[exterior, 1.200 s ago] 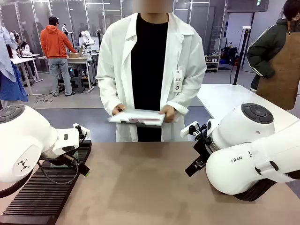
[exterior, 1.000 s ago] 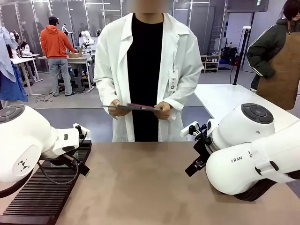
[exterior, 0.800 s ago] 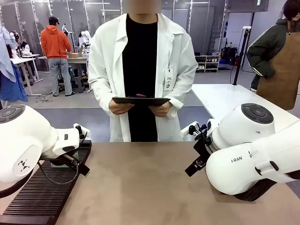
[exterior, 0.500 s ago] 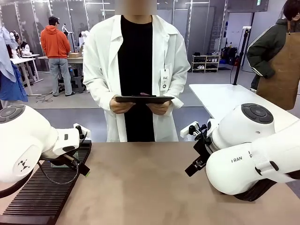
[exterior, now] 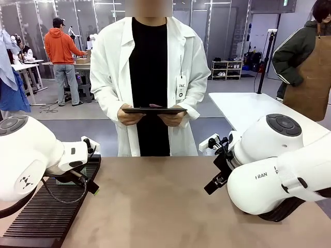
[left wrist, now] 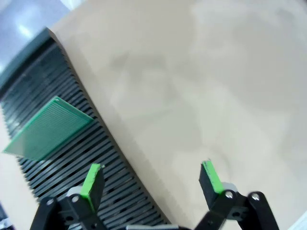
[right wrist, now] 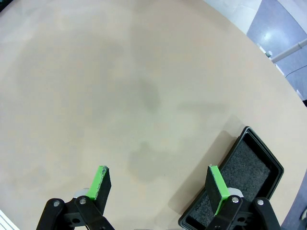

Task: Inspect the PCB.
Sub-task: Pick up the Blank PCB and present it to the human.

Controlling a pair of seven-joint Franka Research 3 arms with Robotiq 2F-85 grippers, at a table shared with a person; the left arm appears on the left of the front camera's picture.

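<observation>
Left gripper [left wrist: 151, 176] and right gripper [right wrist: 158, 184] gape wide, empty — left hangs near thin green rectangular PCB [left wrist: 48, 129] on black slotted tray [left wrist: 100, 163].

A: What are the arms looking like?
B: The left arm [exterior: 26, 160] and right arm [exterior: 279, 170] are showing rounded, glossy white shells; a black cable [exterior: 64, 202] is looping under the left one.
A: And the grippers?
B: The left gripper [left wrist: 151, 167] and right gripper [right wrist: 157, 170] are wearing black fingers [left wrist: 207, 187] with green pads [left wrist: 91, 181] (silver screws at the knuckles).
</observation>
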